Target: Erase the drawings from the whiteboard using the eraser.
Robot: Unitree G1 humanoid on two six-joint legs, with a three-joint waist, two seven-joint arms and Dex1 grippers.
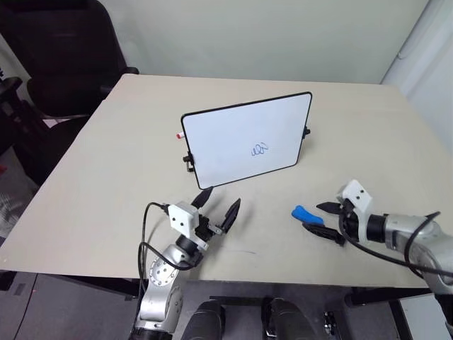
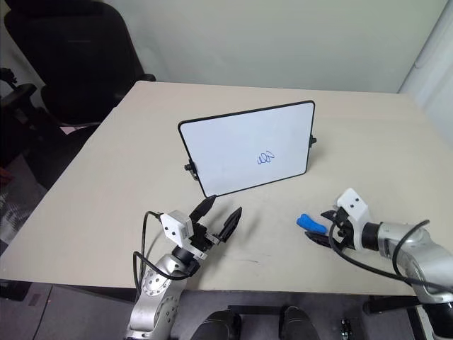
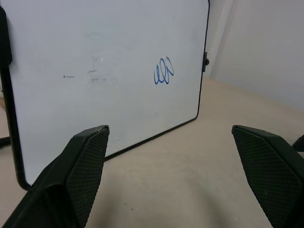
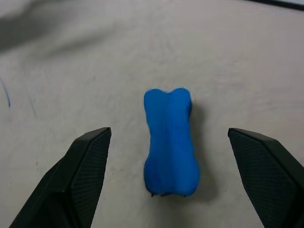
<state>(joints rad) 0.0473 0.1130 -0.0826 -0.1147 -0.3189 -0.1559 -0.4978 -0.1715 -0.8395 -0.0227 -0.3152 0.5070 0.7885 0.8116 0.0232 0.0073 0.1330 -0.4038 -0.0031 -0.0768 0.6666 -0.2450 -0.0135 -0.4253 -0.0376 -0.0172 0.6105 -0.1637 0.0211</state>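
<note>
The whiteboard (image 1: 226, 142) stands propped up near the middle of the table, its face toward me. The drawings (image 1: 260, 149) are a small blue squiggle low on its right half, also seen close up as looping lines (image 3: 163, 71) in the left wrist view. The bright blue eraser (image 1: 306, 213) lies flat on the table in front of the board's right corner. My right gripper (image 1: 323, 220) is open just right of the eraser, one finger on each side of its near end; the right wrist view shows the eraser (image 4: 170, 142) between the spread fingers. My left gripper (image 1: 218, 205) is open and empty, pointing at the board's lower left.
A small red-and-white marker cap (image 1: 179, 134) lies by the board's left edge. A black office chair (image 1: 64, 57) stands off the table's far left corner. The beige table (image 1: 106, 184) has bare room left of the board, and its front edge runs just behind both grippers.
</note>
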